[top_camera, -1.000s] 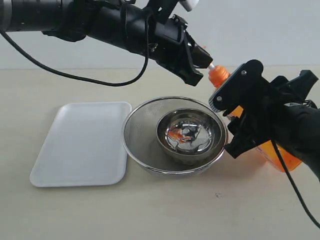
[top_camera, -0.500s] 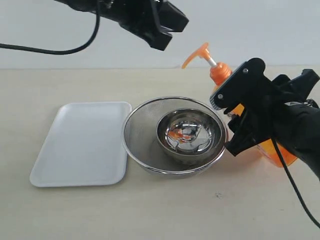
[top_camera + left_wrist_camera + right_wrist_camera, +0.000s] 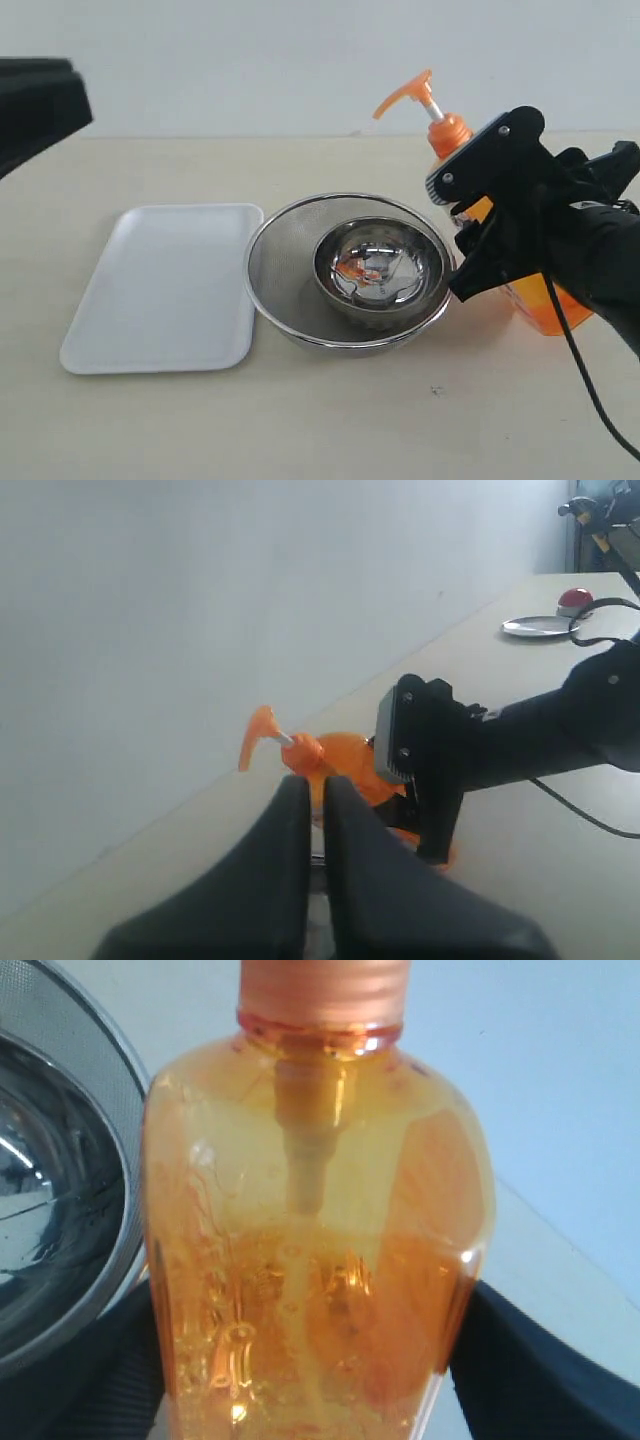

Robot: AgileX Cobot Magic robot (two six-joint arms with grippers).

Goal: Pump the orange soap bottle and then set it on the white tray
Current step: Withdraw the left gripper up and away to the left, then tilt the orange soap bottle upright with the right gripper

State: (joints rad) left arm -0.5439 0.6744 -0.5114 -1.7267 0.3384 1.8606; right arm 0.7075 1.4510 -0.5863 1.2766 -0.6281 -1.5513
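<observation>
The orange soap bottle [image 3: 541, 304] stands right of the strainer, its pump head [image 3: 404, 96] up on the white stem. My right gripper [image 3: 478, 226] is shut on the bottle's body. In the right wrist view the translucent bottle [image 3: 315, 1260] fills the frame between the dark fingers [image 3: 525, 1365]. The white tray [image 3: 160, 285] lies flat and bare at the left. My left gripper [image 3: 35, 110] is a dark blur at the far left edge, well away from the bottle. Its fingers [image 3: 290, 810] are shut with nothing between them, and the bottle [image 3: 340, 760] shows beyond them.
A round steel mesh strainer [image 3: 285, 265] holding a shiny steel bowl [image 3: 380, 265] sits between tray and bottle, close to the right gripper. Its rim [image 3: 135, 1195] shows beside the bottle. A red knob [image 3: 575, 600] and a grey disc [image 3: 540, 627] lie far off.
My left gripper came off the pump head and drew back up and to the left. The pump head sprang up. The bottle now stands more upright in the right gripper.
</observation>
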